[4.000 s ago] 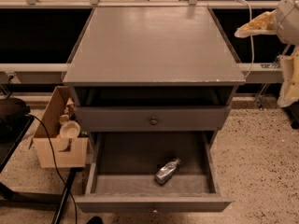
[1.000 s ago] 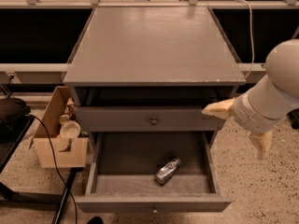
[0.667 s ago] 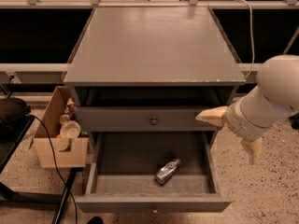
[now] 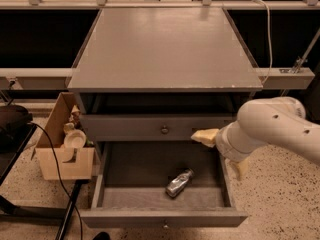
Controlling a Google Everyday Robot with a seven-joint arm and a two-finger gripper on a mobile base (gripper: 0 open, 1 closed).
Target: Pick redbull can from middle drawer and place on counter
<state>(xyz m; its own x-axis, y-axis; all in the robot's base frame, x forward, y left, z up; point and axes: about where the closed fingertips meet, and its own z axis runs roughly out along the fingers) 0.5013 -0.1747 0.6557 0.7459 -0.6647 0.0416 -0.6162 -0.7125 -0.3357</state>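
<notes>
So this is the reach-in step, nothing grabbed yet. The redbull can (image 4: 179, 183) is lying on its side on the floor of the middle drawer (image 4: 98, 185), which is pulled right out, and the can sits a bit right of centre, towards the front panel. The gripper (image 4: 218, 154) hangs over the drawer's right back corner, just in front of the closed upper drawer front (image 4: 130, 128) with its little knob (image 4: 164, 129). Its fingers are spread wide with nothing between them, and it's clearly apart from the can. Next move, I'd guess: swing left and forward, drop in and line the fingers up across the can's slim body, since a round can on its side could roll away. The counter (image 4: 160, 49) is flat matte grey with worn edges. To the left there's a cardboard box (image 4: 56, 160) holding a pale cup (image 4: 74, 138), a black cable (image 4: 54, 170) and speckled flooring (image 4: 280, 199).
</notes>
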